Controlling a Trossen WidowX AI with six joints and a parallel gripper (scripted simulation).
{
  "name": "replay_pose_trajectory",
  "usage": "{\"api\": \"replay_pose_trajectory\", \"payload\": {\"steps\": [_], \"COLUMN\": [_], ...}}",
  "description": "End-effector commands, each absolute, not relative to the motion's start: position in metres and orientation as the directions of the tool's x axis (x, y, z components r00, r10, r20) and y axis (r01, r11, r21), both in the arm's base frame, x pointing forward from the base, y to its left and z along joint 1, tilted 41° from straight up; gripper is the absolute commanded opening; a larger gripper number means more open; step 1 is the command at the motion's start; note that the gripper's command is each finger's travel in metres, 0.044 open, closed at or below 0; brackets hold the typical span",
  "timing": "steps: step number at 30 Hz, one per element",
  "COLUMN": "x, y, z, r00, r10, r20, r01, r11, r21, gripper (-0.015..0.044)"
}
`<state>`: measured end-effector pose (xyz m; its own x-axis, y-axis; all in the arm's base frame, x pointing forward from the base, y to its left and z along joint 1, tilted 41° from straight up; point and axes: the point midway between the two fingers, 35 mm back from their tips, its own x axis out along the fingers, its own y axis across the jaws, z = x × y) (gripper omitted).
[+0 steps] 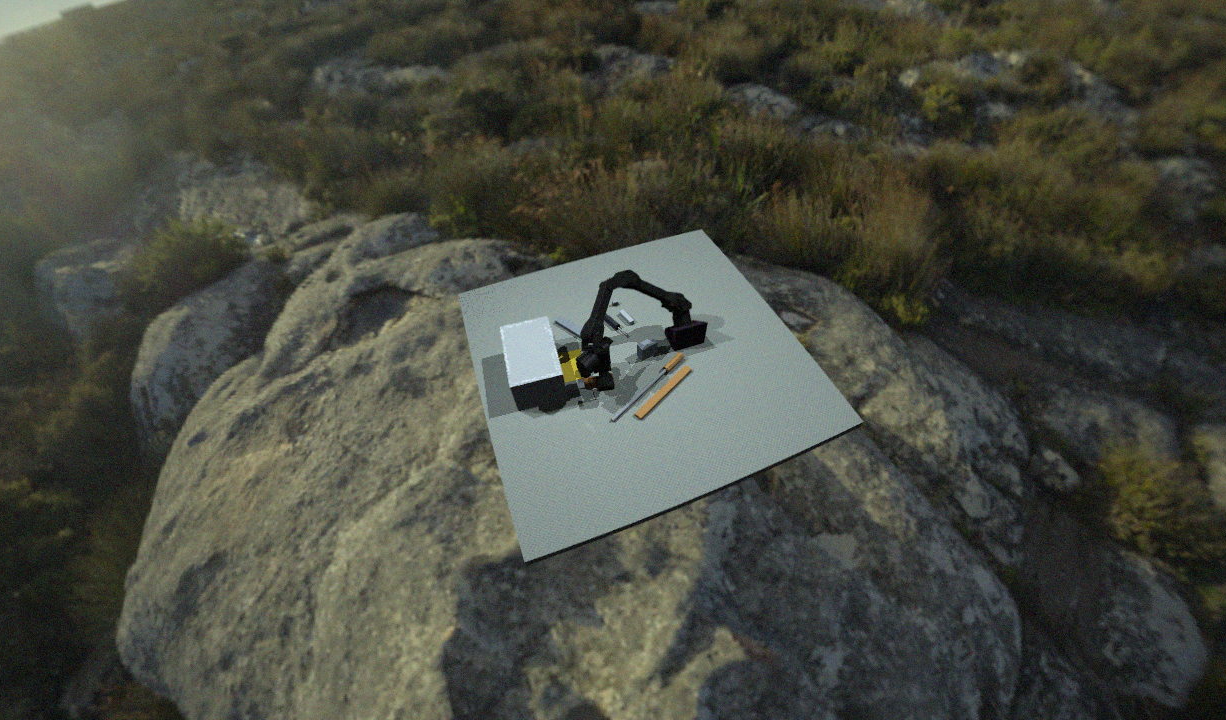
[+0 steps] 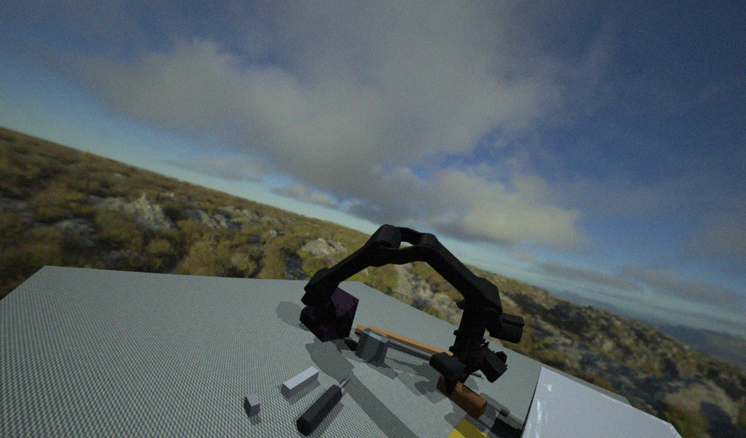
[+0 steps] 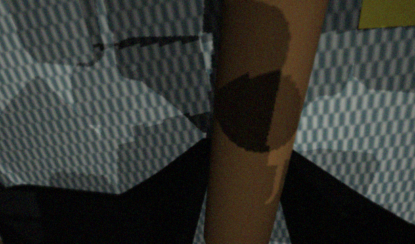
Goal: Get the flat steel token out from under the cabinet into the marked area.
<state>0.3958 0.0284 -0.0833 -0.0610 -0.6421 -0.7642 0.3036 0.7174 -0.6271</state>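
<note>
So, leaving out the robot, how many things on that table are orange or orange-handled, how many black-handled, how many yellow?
Orange or orange-handled: 3 (the tool in the fingers, the long rod, the flat strip)
Black-handled: 1 (the pronged tool)
Yellow: 1 (the marked patch)
Total: 5

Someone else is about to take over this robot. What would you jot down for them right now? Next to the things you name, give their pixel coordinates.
Jaws: shut on the orange-brown handle [image 2: 467, 399] [image 3: 254, 169] of a tool, beside the cabinet [image 1: 532, 351] [image 2: 588, 408].
Marked area: the yellow patch [image 1: 570, 365] [image 2: 467, 430] [image 3: 391, 13] in front of the cabinet.
Token: not seen in any view, so I can't confirm anything is done.
Left: get the token flat inside the yellow, lay the tool down away from it, open the jaws, move clear.
</note>
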Motion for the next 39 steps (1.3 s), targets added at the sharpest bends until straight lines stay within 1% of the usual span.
{"api": "replay_pose_trajectory", "payload": {"steps": [1,11,39], "x": [0.402,0.41,0.402], "y": [0.027,0.024,0.004], "z": [-0.082,-0.081,-0.067], "r00": [-0.059,-0.058,-0.059], "r10": [-0.64,-0.64,-0.642], "r20": [-0.766,-0.766,-0.765], "r01": [0.305,0.305,0.304], "r11": [0.719,0.719,0.718], "r21": [-0.624,-0.624,-0.626], "gripper": [0.0,0.0,0.0]}}
